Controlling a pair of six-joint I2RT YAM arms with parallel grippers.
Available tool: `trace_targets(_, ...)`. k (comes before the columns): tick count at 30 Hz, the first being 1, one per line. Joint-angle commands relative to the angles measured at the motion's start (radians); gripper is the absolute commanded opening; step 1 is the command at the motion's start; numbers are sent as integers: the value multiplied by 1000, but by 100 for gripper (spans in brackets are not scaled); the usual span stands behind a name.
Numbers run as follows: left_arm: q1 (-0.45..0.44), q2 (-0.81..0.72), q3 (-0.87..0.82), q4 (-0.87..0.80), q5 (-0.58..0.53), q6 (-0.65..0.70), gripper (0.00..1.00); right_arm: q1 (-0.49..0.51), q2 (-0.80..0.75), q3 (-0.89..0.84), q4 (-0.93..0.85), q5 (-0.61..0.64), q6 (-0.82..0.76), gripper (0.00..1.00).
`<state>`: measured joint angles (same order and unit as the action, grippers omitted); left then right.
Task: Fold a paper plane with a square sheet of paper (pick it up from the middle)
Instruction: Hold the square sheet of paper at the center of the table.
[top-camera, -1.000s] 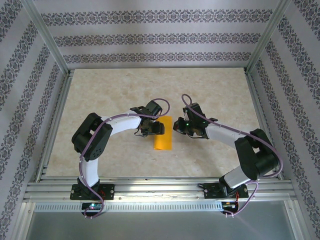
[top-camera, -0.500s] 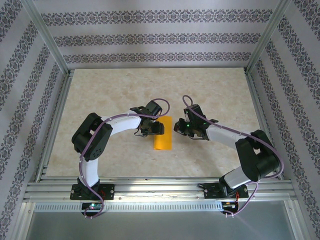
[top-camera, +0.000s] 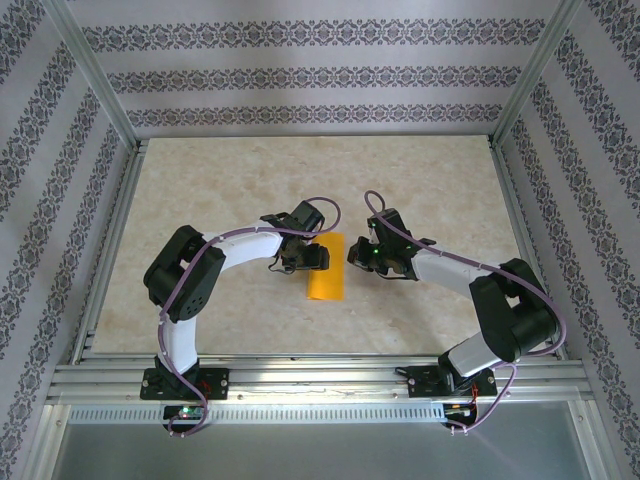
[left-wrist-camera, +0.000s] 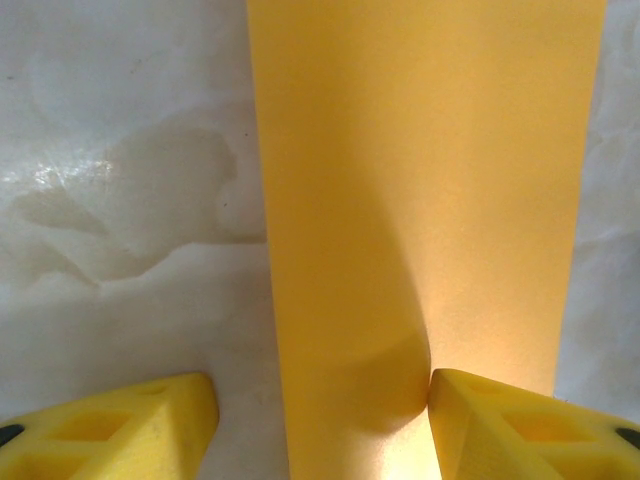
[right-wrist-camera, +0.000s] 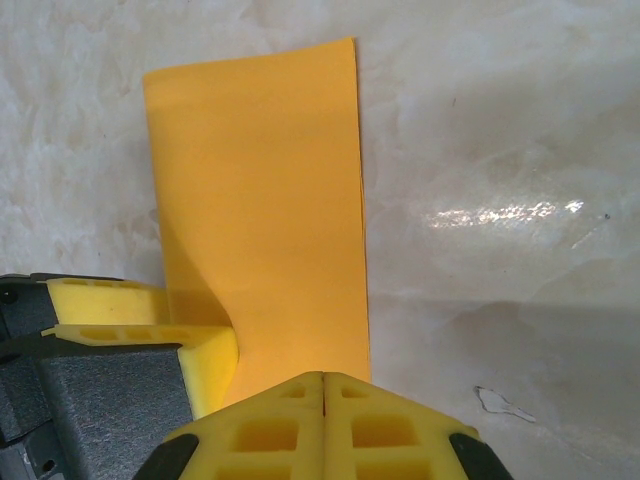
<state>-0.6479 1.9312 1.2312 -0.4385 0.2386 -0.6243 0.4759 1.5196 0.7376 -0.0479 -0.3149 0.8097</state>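
The square sheet of paper (top-camera: 326, 270) lies flat on the table as an orange-yellow rectangle, longer than wide. A paper plane is out of view. My left gripper (top-camera: 312, 258) stands open over the paper's left long edge (left-wrist-camera: 262, 200). One of its fingertips (left-wrist-camera: 520, 425) rests on the paper (left-wrist-camera: 430, 180), the other (left-wrist-camera: 110, 430) on bare table. My right gripper (top-camera: 353, 254) is shut, its joined tips (right-wrist-camera: 324, 385) above the paper (right-wrist-camera: 265, 200) by its right long edge. No paper shows between them. The left gripper's finger (right-wrist-camera: 150, 320) dents the paper beside them.
The marble-patterned table (top-camera: 220, 190) is ringed by an aluminium frame (top-camera: 300, 372) and patterned walls. Both arms reach inward from the near edge and meet at mid-table.
The right gripper has crept slightly toward the near side. The paper and the left gripper stay as they were.
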Motion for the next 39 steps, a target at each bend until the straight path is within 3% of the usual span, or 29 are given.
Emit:
trace_targets(1, -16, 120, -41, -6, 28, 29, 61, 10, 11, 24, -1, -2, 10, 6)
trace_targets(7, -17, 121, -42, 0, 33, 17, 61, 12, 71, 40, 78, -122, 12, 2)
trace_targets(18, -17, 123, -45, 7, 39, 9, 61, 32, 180, 89, 98, -166, 15, 1)
trace_targets(30, -18, 123, -49, 15, 42, -1, 61, 38, 260, 110, 39, -156, -35, 1)
trace_targets(39, -18, 83, -58, 24, 49, -4, 61, 27, 286, 82, -56, -79, -111, 1)
